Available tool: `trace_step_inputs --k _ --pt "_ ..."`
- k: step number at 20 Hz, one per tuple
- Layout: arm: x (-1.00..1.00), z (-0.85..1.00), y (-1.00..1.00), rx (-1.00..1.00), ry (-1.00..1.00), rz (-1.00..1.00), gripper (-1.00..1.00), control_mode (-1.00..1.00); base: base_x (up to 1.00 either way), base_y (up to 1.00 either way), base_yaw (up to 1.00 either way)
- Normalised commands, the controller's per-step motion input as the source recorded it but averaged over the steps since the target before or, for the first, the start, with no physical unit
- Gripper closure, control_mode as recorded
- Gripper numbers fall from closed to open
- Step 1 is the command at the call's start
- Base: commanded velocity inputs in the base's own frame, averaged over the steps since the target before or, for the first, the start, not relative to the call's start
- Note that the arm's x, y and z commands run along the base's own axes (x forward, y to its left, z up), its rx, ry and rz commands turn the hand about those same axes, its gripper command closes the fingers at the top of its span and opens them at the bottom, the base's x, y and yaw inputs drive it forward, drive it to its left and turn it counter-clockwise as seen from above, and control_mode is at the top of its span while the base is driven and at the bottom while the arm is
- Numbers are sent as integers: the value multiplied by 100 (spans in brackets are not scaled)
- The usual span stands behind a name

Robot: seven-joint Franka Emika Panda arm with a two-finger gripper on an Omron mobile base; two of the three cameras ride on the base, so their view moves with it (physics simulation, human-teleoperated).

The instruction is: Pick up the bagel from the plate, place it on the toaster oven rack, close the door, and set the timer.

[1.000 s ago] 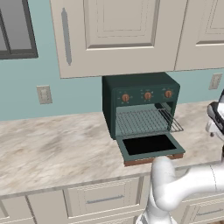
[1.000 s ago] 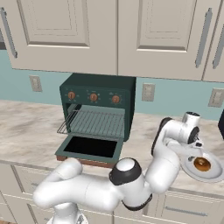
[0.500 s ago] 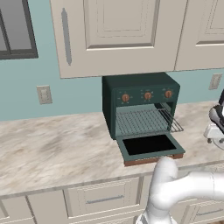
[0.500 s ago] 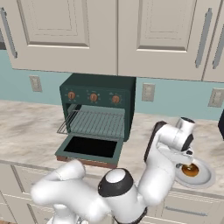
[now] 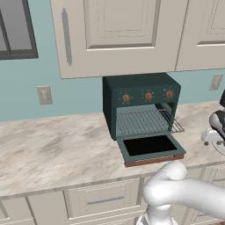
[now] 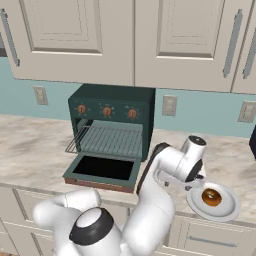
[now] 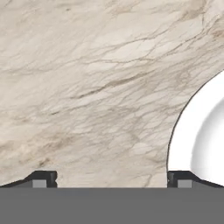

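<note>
The golden-brown bagel (image 6: 211, 196) lies on the white plate (image 6: 226, 208) at the counter's right front. My gripper (image 6: 186, 184) hangs open just left of the plate, pointing down at the counter and holding nothing. In the hand view the gripper (image 7: 111, 179) has its fingertips (image 7: 43, 178) wide apart over bare marble, and the plate (image 7: 205, 135) rim curves in at the right. The dark green oven stands open with its door (image 6: 102, 170) folded down flat. The wire toaster oven rack (image 6: 112, 140) is pulled out over the door. The timer (image 6: 132, 113) is the right-end knob, also visible in the left base view (image 5: 169, 94).
The oven (image 5: 140, 105) stands against the teal wall under cream cabinets (image 6: 135, 40). Wall sockets (image 6: 169, 105) sit beside it. Marble counter (image 5: 57, 149) stretches to the left of the oven. A dark object (image 6: 253, 142) is at the far right edge.
The hand has moved left and down, from above the plate to beside its left rim. The elbow has swung with it. The jaws stayed open.
</note>
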Motion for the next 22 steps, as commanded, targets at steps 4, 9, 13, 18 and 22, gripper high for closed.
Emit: trace_step_inputs --k 4,9,13,18,22 --pt "0 83 -1 0 -9 1 -100 -100 0 0 0" --pt "-8 70 -62 -2 11 -3 -100 -100 0 0 0" --pt "-3 21 -95 -5 33 -20 -100 -100 0 0 0" --pt "-1 1 -90 0 27 -18 -100 -100 0 0 0" --pt "-17 0 -63 0 -6 -1 -100 -100 0 0 0"
